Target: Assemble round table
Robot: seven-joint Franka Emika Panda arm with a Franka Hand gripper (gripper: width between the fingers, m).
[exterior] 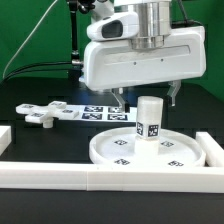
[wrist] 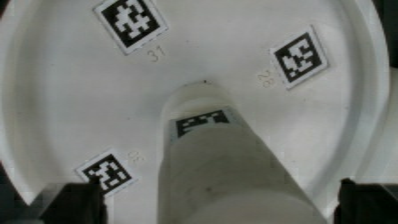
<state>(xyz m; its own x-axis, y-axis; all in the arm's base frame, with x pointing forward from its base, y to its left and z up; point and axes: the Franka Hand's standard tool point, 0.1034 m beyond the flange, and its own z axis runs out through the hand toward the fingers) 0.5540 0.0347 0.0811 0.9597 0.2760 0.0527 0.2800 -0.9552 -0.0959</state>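
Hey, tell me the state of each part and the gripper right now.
round disc: lying flat, rim up.
post: upright at the round disc's middle.
cross piece: lying flat, apart from the round disc, untouched.
gripper: open, straddling the post, not clamped.

Exterior view: the arm (exterior: 150, 15) is cut off by the top edge of the frame. At lower centre, the border rail (exterior: 60, 176) masks the near edge of the disc (exterior: 105, 150). At centre left, a gripper (exterior: 147, 99) finger partly covers the marker board (exterior: 80, 108). The tag patterns are too small to read.

Wrist view: the disc and the post (wrist: 214, 170) run off the picture edges. The fingertips (wrist: 71, 196) are dark and blurred.
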